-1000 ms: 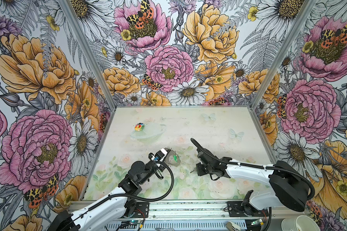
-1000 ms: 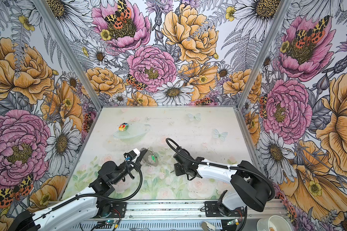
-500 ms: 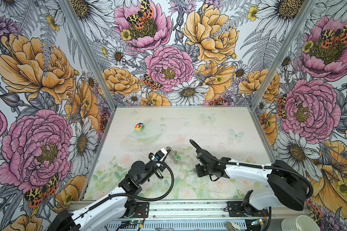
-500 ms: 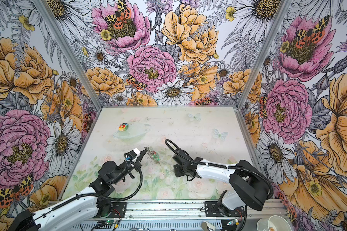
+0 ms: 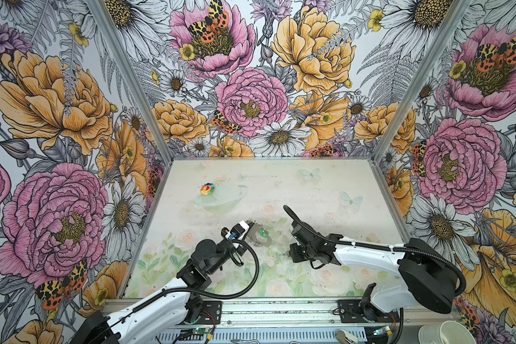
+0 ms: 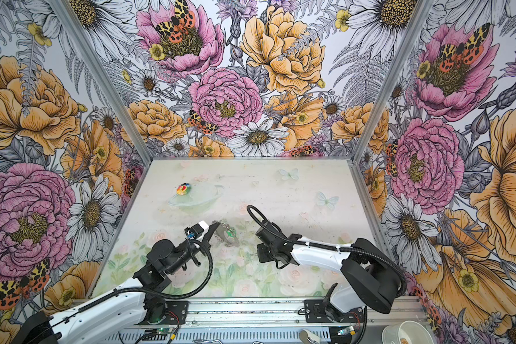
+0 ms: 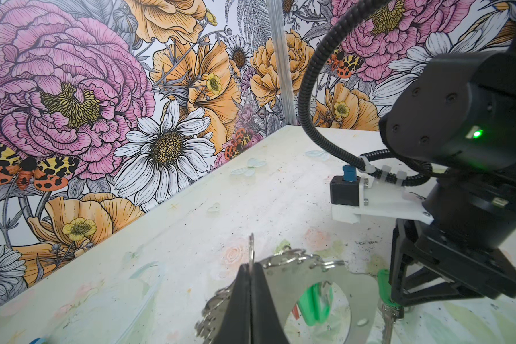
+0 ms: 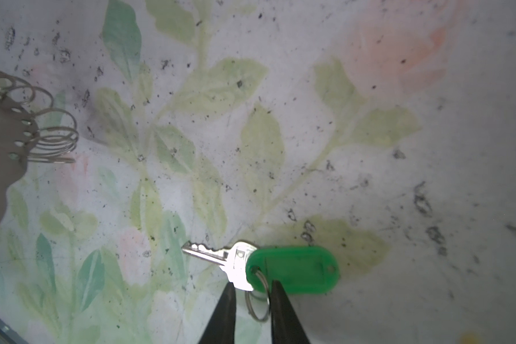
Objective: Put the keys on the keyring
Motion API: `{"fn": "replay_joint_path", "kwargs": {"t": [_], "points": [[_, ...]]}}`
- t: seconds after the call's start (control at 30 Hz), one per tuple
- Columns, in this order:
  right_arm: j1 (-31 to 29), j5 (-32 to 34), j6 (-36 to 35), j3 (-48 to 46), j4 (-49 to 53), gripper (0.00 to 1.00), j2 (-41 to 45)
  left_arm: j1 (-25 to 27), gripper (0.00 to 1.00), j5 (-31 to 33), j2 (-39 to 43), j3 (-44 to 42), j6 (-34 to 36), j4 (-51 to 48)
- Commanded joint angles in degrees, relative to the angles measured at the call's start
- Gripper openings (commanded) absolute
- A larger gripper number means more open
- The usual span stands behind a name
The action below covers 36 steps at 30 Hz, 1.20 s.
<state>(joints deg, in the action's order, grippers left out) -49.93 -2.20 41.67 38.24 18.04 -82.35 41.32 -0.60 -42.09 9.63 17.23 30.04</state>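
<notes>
My left gripper (image 5: pixel 248 230) (image 7: pixel 251 268) is shut on one wire loop at the edge of the keyring (image 5: pixel 258 237) (image 6: pixel 227 236) (image 7: pixel 313 274), a flat grey oval plate fringed with silver loops, held well above the table. One green-headed key (image 7: pixel 313 303) shows through its hole. The other key (image 8: pixel 218 256), silver with a green tag (image 8: pixel 292 271), lies flat on the table. My right gripper (image 8: pixel 252 295) (image 5: pixel 286 254) points down over it, jaws slightly apart, with the key's small split ring (image 8: pixel 258 303) between the fingers (image 8: pixel 283 315).
A round multicoloured toy (image 5: pixel 206 189) sits on a printed picture of a dish (image 5: pixel 221 196) at the back left. The keyring's edge (image 8: pixel 0 134) is a short way from the lying key. Patterned walls close in three sides.
The right gripper's jaws have parted from shut. The keyring has swung in the left gripper, edge-on half a second ago and flat-faced now. The right arm shifted slightly left.
</notes>
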Motion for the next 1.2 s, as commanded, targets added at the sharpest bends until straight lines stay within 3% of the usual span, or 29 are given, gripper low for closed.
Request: {"fn": "replay_joint_path", "kwargs": {"t": [0.0,0.7,0.9,1.17], "points": [[-0.3,-0.9,3.1,1.9,0.2,0.22,-0.7,-0.7,0.0,0.7,-0.5,-0.3,-0.9,3.5],[-1.5,1.4,2.9,3.2,2.2,0.1,-3.0,-0.8,0.0,0.6,-0.2,-0.4,-1.1,3.2],[-1.8,2.3,1.8,3.9,3.6,0.02,-1.6,-0.8,0.0,0.5,-0.6,-0.3,-1.1,3.3],[-1.5,5.7,-7.8,4.4,4.5,0.0,6.6,-0.6,0.0,-5.8,-2.4,1.3,-1.0,0.9]]}}
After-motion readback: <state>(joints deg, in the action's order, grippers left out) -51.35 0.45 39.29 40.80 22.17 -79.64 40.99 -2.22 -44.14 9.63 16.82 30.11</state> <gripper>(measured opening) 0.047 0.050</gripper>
